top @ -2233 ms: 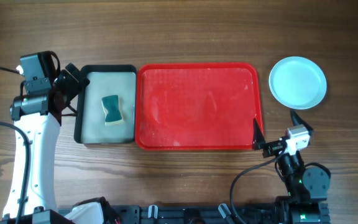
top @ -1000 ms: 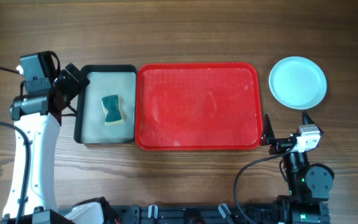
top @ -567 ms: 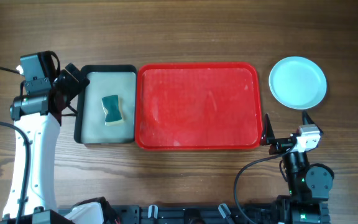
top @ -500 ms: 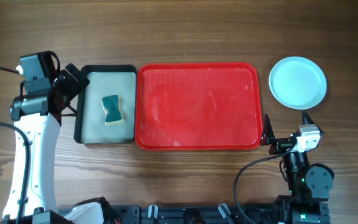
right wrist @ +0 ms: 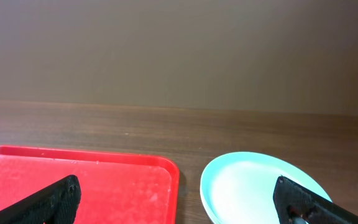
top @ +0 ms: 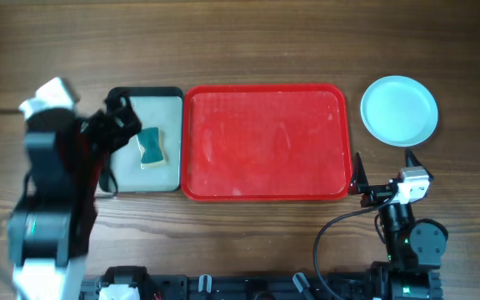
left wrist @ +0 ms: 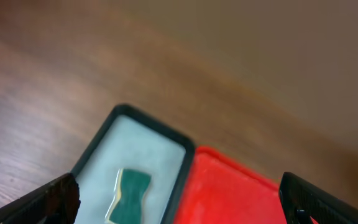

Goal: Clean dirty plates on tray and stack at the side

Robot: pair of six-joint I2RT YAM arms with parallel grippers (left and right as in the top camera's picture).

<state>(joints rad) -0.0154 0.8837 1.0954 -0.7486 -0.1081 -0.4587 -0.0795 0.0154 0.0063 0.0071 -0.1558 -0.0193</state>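
The red tray [top: 265, 142] lies in the middle of the table with nothing on it. It also shows in the left wrist view [left wrist: 229, 193] and the right wrist view [right wrist: 79, 180]. A pale aqua plate [top: 399, 110] lies on the wood to the right of the tray and shows in the right wrist view [right wrist: 260, 186]. I cannot tell whether other plates lie under it. My right gripper [top: 384, 167] is open and empty, just in front of the plate and off the tray's front right corner. My left gripper [top: 127, 123] is open and empty above the black tray's left side, blurred.
A smaller black-rimmed tray [top: 170, 175] with a pale inside lies against the red tray's left side and holds a green sponge [top: 149, 147]. The sponge also shows in the left wrist view [left wrist: 129, 190]. Cables run along the table's front edge.
My left arm has risen and swung right, so its gripper is over the black tray's left side. My right gripper moved right from the tray's corner earlier and has stayed still since.
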